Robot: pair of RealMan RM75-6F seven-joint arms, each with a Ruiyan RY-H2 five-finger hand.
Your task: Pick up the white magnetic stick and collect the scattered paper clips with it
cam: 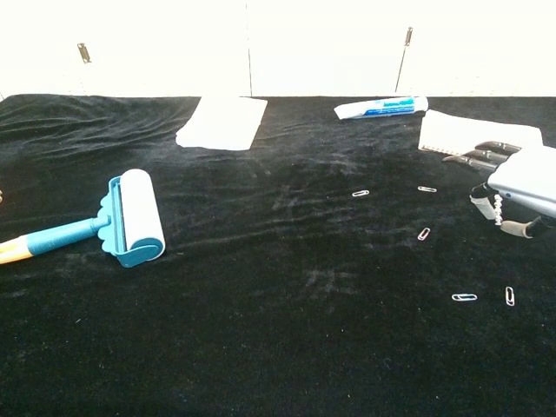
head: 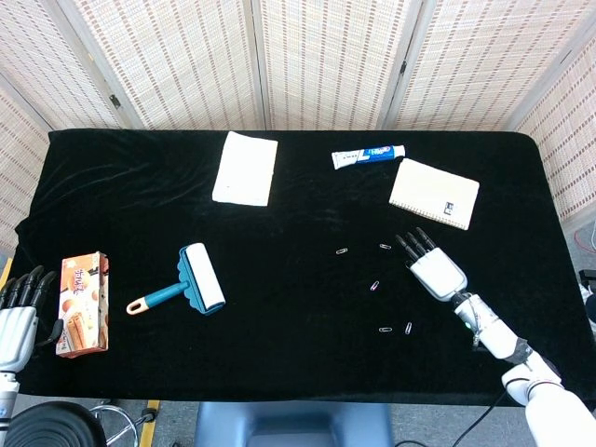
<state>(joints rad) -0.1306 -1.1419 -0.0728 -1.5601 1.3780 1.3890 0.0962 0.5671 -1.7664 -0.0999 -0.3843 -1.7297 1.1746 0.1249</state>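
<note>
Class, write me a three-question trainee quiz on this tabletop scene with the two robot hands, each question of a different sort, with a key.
1. True or false: the right hand hovers by the paper clips.
2. Which lies nearest the notebook? A lint roller; B toothpaste tube; C snack box.
3. Fill in: the left hand sits beside the ____ box.

Key: 1 true; 2 B; 3 snack.
</note>
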